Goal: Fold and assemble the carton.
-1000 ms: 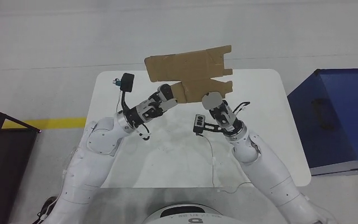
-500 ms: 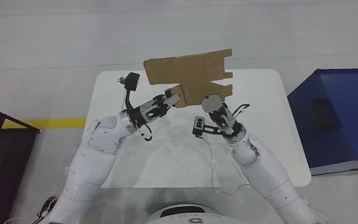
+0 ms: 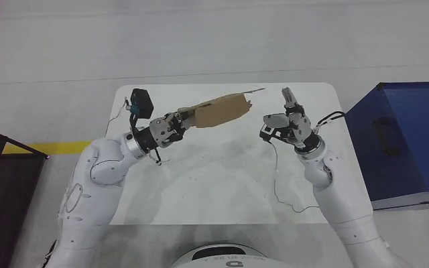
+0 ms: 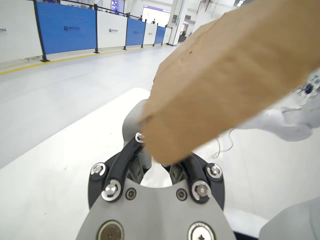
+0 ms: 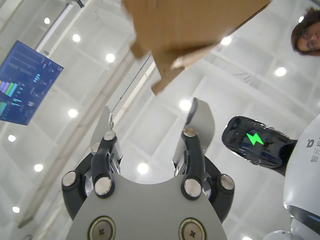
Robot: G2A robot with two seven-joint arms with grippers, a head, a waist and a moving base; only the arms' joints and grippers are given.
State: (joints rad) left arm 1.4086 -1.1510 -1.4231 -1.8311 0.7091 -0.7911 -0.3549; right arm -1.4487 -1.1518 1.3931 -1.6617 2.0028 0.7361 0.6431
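You'll find the carton [image 3: 221, 110] up off the table [image 3: 221, 187], over its far half and about midway across. Its left end sits between the fingers of the left gripper [image 3: 182, 122], which is just left of it, and the rest runs right and slightly far. To your right of the carton, apart from it, the right gripper [image 3: 280, 109] stands over the table's far right part. A cable [image 3: 275, 175] lies on the table beneath that arm, trailing toward the near edge. Off the table's right side a bin [image 3: 395, 144] stands on the floor. A floor line [image 3: 67, 146] runs off to the left.
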